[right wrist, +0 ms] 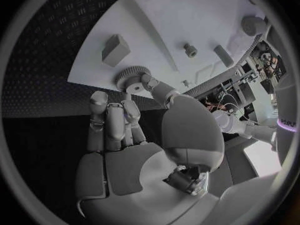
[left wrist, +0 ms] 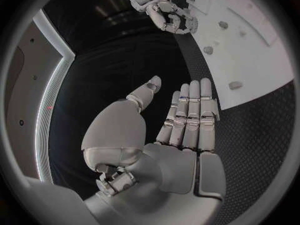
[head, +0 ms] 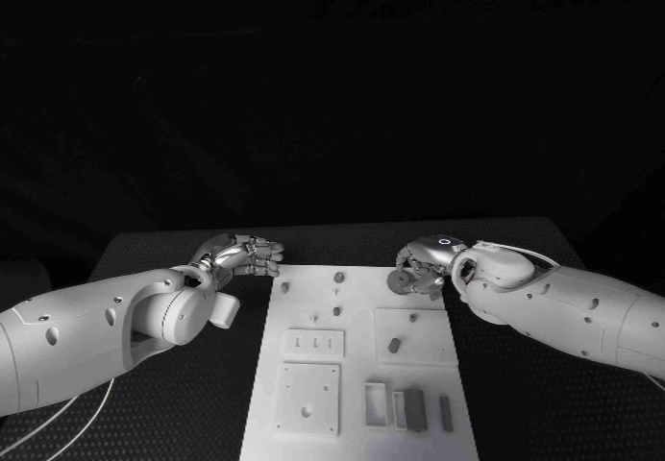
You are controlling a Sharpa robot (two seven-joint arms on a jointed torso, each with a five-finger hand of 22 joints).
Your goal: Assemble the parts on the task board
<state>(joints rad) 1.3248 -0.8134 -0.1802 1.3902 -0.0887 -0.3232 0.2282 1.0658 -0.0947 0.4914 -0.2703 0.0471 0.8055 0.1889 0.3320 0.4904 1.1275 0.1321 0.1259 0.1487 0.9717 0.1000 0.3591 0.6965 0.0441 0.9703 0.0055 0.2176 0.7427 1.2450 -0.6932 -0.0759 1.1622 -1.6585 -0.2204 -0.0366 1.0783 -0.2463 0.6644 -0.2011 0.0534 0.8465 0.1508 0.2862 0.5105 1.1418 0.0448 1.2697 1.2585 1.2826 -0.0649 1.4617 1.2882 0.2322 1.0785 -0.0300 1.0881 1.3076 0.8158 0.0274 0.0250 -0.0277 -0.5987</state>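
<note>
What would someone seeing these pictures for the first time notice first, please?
Most likely the white task board running down the middle of the black table, with small grey parts lying on it. Next, the right hand at the board's far right corner, its fingers around a toothed gear lying on the board, not yet gripping it. The left hand hangs empty over the table beside the board's far left corner, its fingers held straight.

The right hand (right wrist: 134, 135) is about to close on a toothed gear (right wrist: 129, 78) lying on the task board (right wrist: 181, 20).
</note>
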